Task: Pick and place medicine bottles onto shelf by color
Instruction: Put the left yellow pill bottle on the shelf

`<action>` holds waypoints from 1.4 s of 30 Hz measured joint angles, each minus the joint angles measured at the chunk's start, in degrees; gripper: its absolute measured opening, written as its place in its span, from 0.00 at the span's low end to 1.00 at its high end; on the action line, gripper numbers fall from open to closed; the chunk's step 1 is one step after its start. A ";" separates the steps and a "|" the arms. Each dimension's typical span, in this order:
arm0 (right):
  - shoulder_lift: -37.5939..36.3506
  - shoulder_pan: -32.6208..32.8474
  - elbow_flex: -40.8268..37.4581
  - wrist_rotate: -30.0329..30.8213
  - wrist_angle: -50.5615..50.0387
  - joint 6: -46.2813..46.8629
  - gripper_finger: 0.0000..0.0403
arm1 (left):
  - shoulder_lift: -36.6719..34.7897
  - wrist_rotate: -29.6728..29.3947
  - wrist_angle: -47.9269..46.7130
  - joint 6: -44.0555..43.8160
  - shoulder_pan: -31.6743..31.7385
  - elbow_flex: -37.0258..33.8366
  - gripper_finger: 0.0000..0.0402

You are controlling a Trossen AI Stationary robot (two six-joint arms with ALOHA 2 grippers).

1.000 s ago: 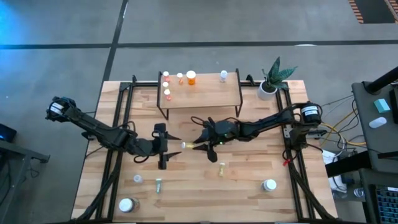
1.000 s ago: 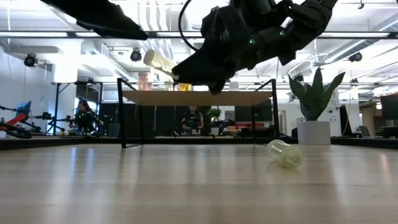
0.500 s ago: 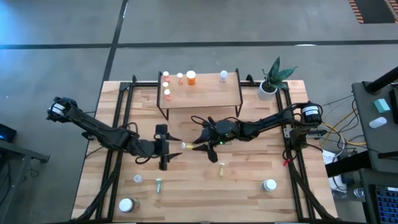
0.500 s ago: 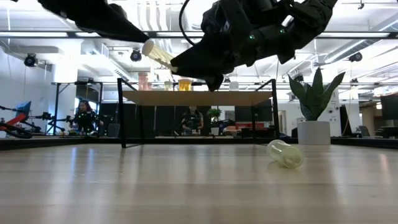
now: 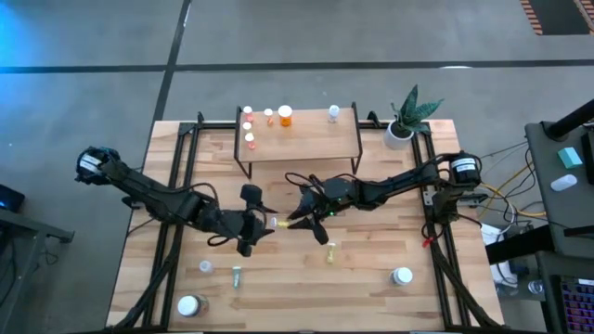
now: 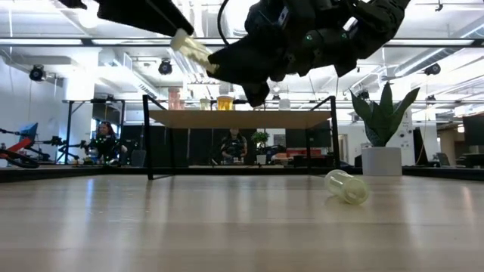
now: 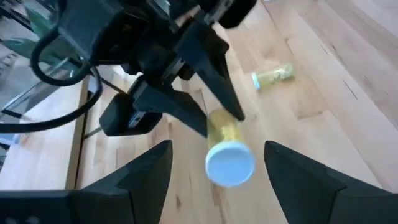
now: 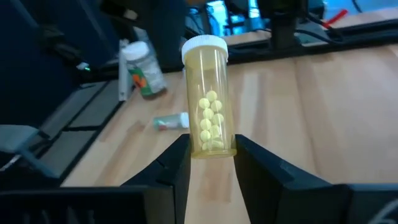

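From above, the right gripper [image 5: 299,219] holds a yellow vial [image 5: 279,222] in mid-air over the table's middle, the left gripper [image 5: 264,221] spread open just left of its cap. The shelf [image 5: 306,137] carries six bottles.

At table level, a second yellow vial [image 6: 346,186] lies on its side.

The right wrist camera shows yellow pills inside the clamped vial.

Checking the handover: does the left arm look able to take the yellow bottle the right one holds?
Probably yes: the left gripper is open, its jaws either side of the yellow bottle's cap.
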 joint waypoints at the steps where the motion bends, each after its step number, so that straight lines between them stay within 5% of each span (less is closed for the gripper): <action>1: 0.00 0.00 0.00 -0.95 0.50 0.48 0.26 | 0.50 0.32 -1.32 0.30 0.01 1.23 0.59; 13: -0.02 0.00 0.02 -5.75 2.07 3.22 0.26 | 7.09 2.74 -5.34 12.99 -0.12 9.58 0.59; 25: -0.04 -0.02 0.02 -7.94 3.08 5.31 0.26 | 7.36 2.81 -6.63 13.04 -1.44 9.81 0.59; 42: -0.07 -0.04 0.02 -7.94 3.16 5.85 0.26 | 7.41 2.09 -6.90 12.91 -1.48 9.27 0.35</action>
